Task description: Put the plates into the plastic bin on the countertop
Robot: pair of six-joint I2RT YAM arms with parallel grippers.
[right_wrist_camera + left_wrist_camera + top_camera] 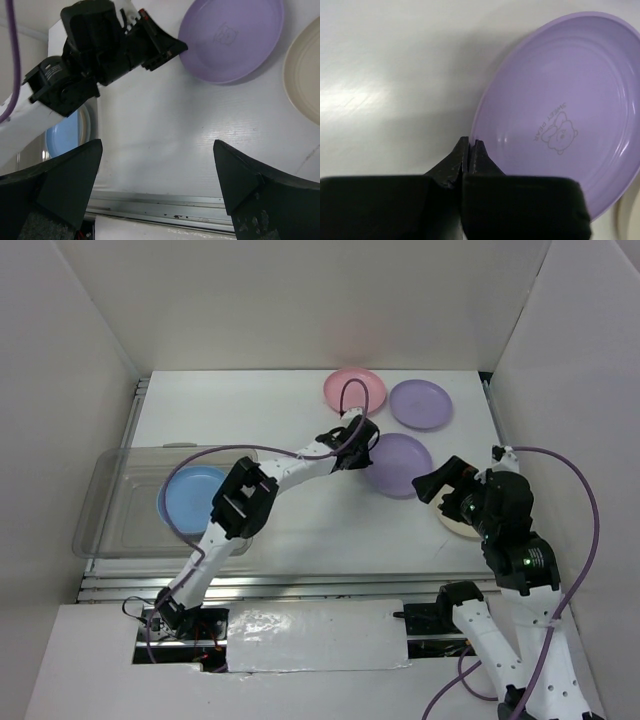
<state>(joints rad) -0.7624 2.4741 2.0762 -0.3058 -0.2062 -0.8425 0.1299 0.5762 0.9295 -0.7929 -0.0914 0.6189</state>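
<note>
Two end effectors, two different jobs. Left end effector [471,144]: fingers clenched together, tips right at the rim of the near purple plate [560,115]. Can't tell whether the thin rim is actually pinched between them or they're just butted against it. The low edge approach makes sense, since it's a shallow plate on the surface [230,410] and the rim is the only thing to grab. Right end effector [157,146]: released, fingers wide apart, holding nothing, hovering over bare surface just beside the cream plate [306,75]. My read is that it's staged for that plate, clear of the left arm [240,505]. Further out, the second purple plate [420,403] and pink plate [354,388] sit side by side at the far edge. The bin [100,510] is at the left edge of the surface, with the blue plate [190,498] already lying flat inside. It's on the left arm's side, so that arm is the natural carrier. Judged status: one in, four visible still out. Risk: if the rim grip is shallow, the plate slips on lift.
</note>
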